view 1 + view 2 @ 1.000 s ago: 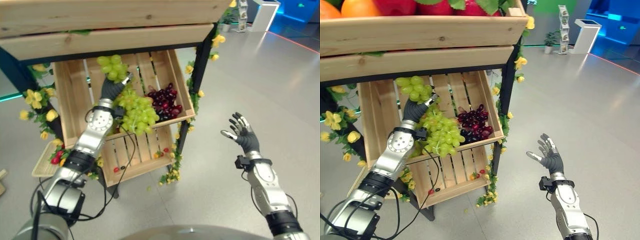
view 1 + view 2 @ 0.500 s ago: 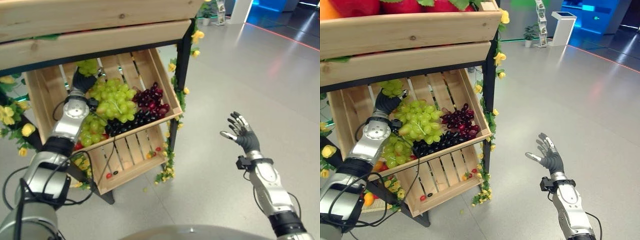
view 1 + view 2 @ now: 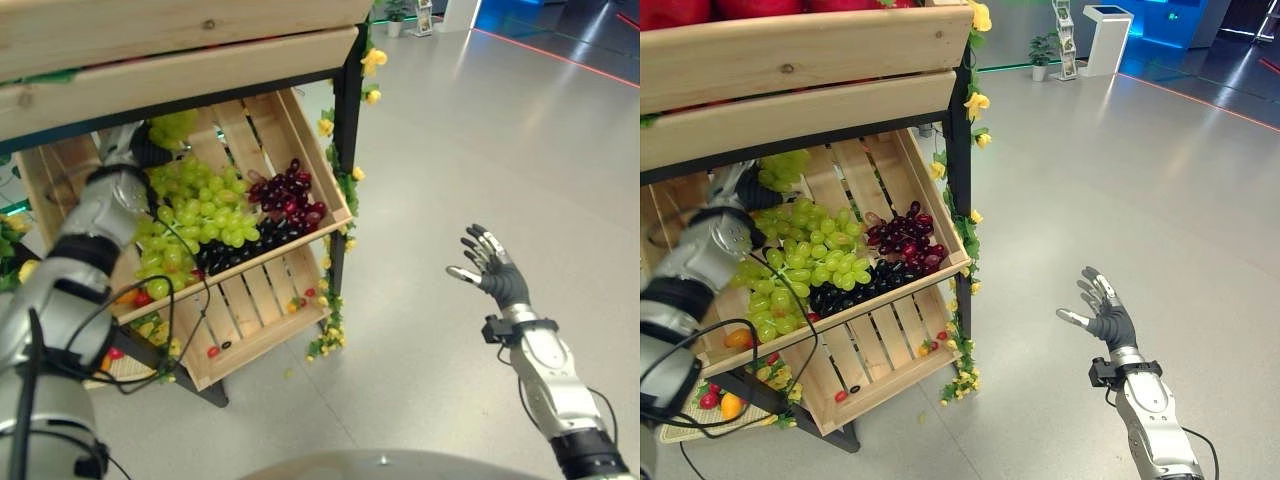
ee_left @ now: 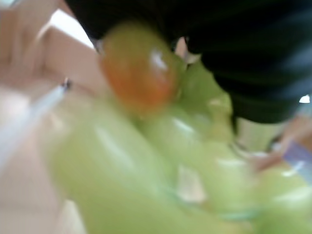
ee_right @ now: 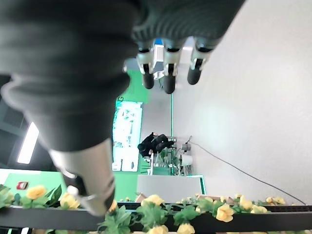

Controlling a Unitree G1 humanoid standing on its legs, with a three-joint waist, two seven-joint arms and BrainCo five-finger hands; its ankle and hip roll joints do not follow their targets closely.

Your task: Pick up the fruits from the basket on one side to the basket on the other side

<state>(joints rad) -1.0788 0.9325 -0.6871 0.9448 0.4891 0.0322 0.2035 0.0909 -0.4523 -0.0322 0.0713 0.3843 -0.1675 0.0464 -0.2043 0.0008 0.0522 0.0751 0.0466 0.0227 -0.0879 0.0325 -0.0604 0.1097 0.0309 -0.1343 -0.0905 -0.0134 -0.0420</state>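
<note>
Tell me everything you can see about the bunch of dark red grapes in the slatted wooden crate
The bunch of dark red grapes is a loose cluster of glossy round berries, deep red to near purple, lying in the tilted slatted wooden crate towards its right wall. It rests on the crate's slats, with blackish grapes just below it along the front board and the big heap of green grapes right beside it on the left. Neither robot hand touches it; the left robot hand is up by the green grapes.
</note>
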